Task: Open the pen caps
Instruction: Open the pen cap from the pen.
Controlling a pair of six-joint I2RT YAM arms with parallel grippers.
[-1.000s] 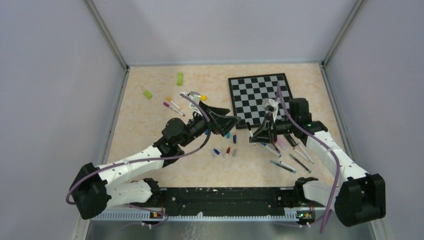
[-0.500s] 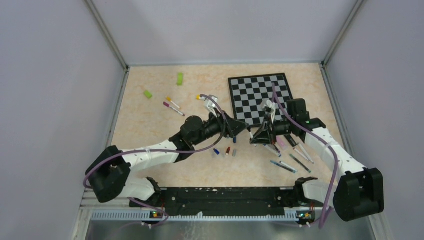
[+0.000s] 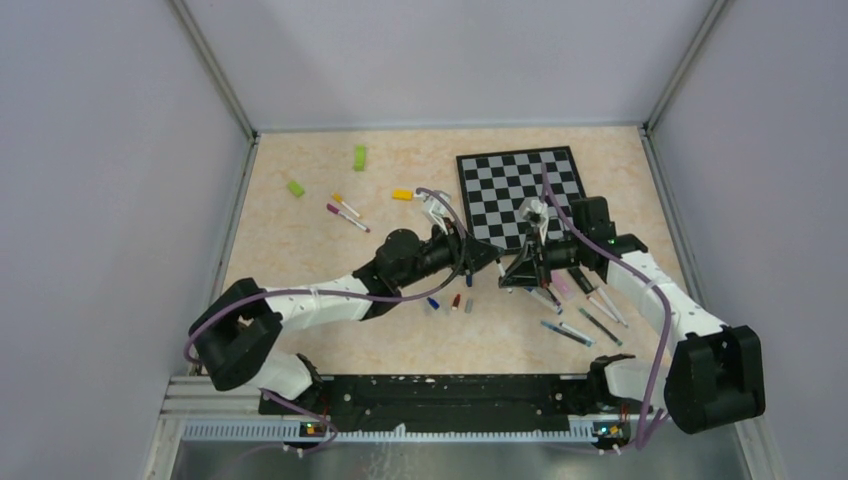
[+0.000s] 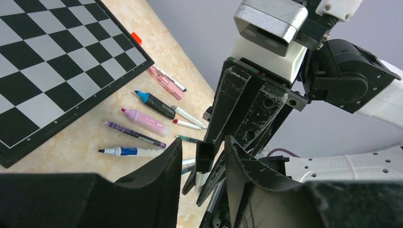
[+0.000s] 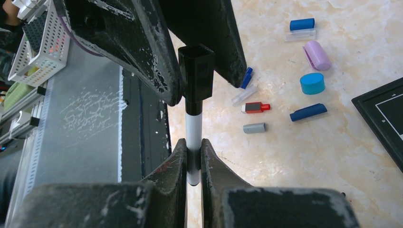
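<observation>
My right gripper (image 5: 192,145) is shut on the white barrel of a pen (image 5: 193,128) and holds it above the table. The pen's black cap (image 5: 196,71) points at my left gripper (image 4: 203,147). In the left wrist view the cap (image 4: 204,156) sits between the left fingers, with a narrow gap on each side, so that gripper is open. Both grippers meet just below the chessboard (image 3: 520,185), the left gripper (image 3: 495,258) beside the right gripper (image 3: 508,274). Loose pen caps lie on the table: blue (image 5: 302,23), lilac (image 5: 316,54), cyan (image 5: 312,83), grey (image 5: 254,127).
Several uncapped pens (image 4: 135,134) lie by the chessboard's (image 4: 47,71) near edge, and more pens (image 3: 585,320) lie under the right arm. Two capped pens (image 3: 345,212), two green blocks (image 3: 359,157) and a yellow block (image 3: 402,194) lie at the back left.
My left arm has swung right to the pen that the right gripper holds. Its jaws have narrowed around the black cap. The right gripper has barely moved.
</observation>
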